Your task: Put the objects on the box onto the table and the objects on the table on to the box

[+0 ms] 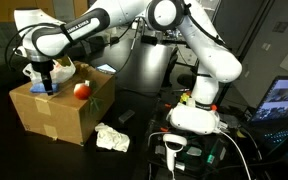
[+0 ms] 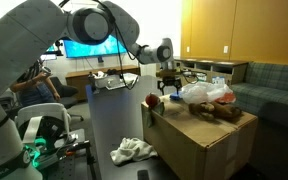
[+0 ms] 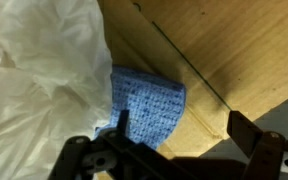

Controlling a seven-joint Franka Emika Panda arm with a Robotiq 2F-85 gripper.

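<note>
While over the box (image 1: pixel 56 115), end effector (image 3: pixel 177 125) spread-jawed above blue cloth (image 3: pixel 149 100).

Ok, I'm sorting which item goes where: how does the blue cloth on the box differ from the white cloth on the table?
The blue cloth lies flat on the box, while the white cloth sits crumpled in a heap on the table. The blue cloth is partly covered by a white plastic bag; the white cloth lies uncovered. Colour differs too: blue cloth against white cloth. Both look like soft fabric.
</note>
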